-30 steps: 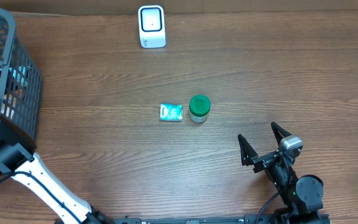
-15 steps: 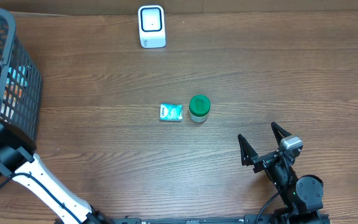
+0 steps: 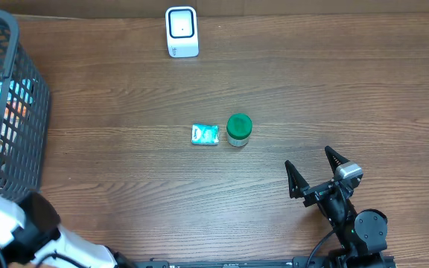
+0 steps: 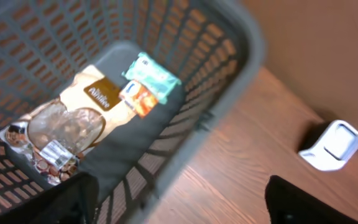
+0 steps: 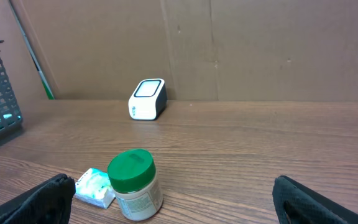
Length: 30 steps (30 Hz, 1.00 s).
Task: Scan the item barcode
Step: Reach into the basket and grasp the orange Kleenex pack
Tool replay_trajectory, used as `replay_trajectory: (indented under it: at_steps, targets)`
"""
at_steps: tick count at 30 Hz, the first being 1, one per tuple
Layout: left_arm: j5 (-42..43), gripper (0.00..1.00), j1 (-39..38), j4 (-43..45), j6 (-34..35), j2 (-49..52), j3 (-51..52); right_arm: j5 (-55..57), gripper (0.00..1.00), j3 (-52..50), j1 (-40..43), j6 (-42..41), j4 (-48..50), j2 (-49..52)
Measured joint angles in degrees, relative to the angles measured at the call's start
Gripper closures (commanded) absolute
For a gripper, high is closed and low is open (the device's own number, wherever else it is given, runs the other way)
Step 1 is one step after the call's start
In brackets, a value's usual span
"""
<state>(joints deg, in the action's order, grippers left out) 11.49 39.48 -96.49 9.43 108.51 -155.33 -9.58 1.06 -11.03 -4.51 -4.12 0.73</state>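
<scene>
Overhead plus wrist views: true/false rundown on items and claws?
1. The green-lidded jar stands upright beside the teal packet. True.
2. The scanner lies inside the basket. False: it stands on the table, outside it.
3. The right claw is shut on the jar. False: open, empty, apart from the jar.
4. The basket holds a brown snack bag. True.
5. The left claw grips a packet. False: open, empty.

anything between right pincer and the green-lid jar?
No. Overhead view shows only bare table between the right pincer and the jar; the teal packet lies on the jar's other side.
</scene>
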Motion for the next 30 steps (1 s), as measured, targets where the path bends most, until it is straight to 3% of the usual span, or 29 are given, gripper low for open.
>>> replay_trajectory:
  at_steps: [5,10,13,15,19,22,30]
  targets:
    - [-0.39,0.14,-3.85,-0.09,-1.29,-9.01,5.99,-0.04,0.0,0.0,0.0,0.02,0.0,0.0]
    - [-5.18,0.13,-9.86,1.62,-2.19,-23.89,20.83,-0.02,0.0,0.0,0.0,0.02,0.0,0.0]
    - [-7.72,0.11,-10.38,9.22,-2.56,-34.88,32.98,-0.02,0.0,0.0,0.0,0.02,0.02,0.0]
    - [-8.68,0.02,-10.38,15.65,-2.93,-41.77,41.9,0.0,0.0,0.0,0.0,0.02,-0.02,0.0]
    - [-9.6,0.0,-10.38,30.42,-4.07,-52.11,59.14,0.0,0.0,0.0,0.0,0.0,0.0,0.0]
    - [-9.6,0.0,-10.43,36.72,-4.63,-52.83,65.66,-0.02,0.0,0.0,0.0,0.0,-0.02,0.0]
    - [-9.22,0.01,-8.92,37.33,-5.18,-41.07,65.02,-0.02,0.0,0.0,0.0,0.02,0.0,0.0]
